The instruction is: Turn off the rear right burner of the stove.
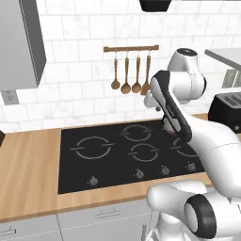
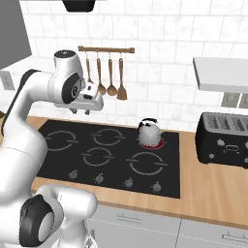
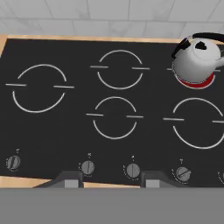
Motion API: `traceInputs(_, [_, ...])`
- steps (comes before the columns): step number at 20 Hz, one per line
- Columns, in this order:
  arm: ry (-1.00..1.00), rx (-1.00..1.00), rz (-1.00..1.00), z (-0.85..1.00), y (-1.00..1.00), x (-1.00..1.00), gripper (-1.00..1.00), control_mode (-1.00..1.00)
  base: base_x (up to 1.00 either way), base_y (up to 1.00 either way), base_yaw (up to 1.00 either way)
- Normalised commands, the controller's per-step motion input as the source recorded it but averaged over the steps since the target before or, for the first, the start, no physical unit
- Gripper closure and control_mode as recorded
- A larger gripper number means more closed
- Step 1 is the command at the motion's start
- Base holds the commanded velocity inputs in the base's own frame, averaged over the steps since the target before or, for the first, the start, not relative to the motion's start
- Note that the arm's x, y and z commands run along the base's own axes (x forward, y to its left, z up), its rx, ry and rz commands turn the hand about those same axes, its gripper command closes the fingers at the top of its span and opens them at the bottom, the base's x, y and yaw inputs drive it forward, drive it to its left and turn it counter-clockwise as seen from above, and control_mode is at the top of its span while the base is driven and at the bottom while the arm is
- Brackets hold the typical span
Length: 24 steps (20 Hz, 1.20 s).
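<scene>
The stove (image 3: 65, 127) is a black glass cooktop set in a wooden counter, also in the right base view (image 2: 63, 160) and the left base view (image 1: 80, 169). The rear right burner (image 3: 197, 82) glows red under a silver kettle (image 3: 197, 57); both also appear from the right, burner (image 2: 154, 144) and kettle (image 2: 148, 131). A row of small dark knobs (image 3: 132, 170) runs along the stove's front edge. My gripper (image 3: 110, 180) hangs open high above the stove's middle, well clear of the knobs, holding nothing. From the right base it sits (image 2: 80, 112) over the rear left rings.
A black toaster (image 2: 225, 138) stands on the counter right of the stove. Wooden utensils (image 2: 106, 72) hang on a wall rail behind it. A range hood (image 2: 80, 5) is overhead, and my arm (image 1: 179, 117) covers the stove's right rear in the left base view.
</scene>
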Motion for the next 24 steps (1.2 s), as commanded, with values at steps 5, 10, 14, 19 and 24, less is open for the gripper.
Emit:
traceInputs(5, [-0.02,0.01,0.00,-0.05,-0.23,-0.21,-1.00,-1.00,0.00,0.00,0.00])
traceInputs(10, [0.07,0.00,-0.11,-0.34,-0.72,-0.45,-1.00,-1.00,0.00,0.00,0.00])
traceInputs(14, [0.16,0.00,-0.23,-0.45,-0.92,-0.41,-1.00,-1.00,0.00,0.00,0.00])
traceInputs(19, [0.42,0.00,-0.38,-0.77,-0.92,-0.05,-1.00,-1.00,0.00,0.00,0.00])
traceInputs(24, [0.42,-0.01,-0.40,-0.93,-0.48,0.00,-1.00,-1.00,0.00,0.00,0.00])
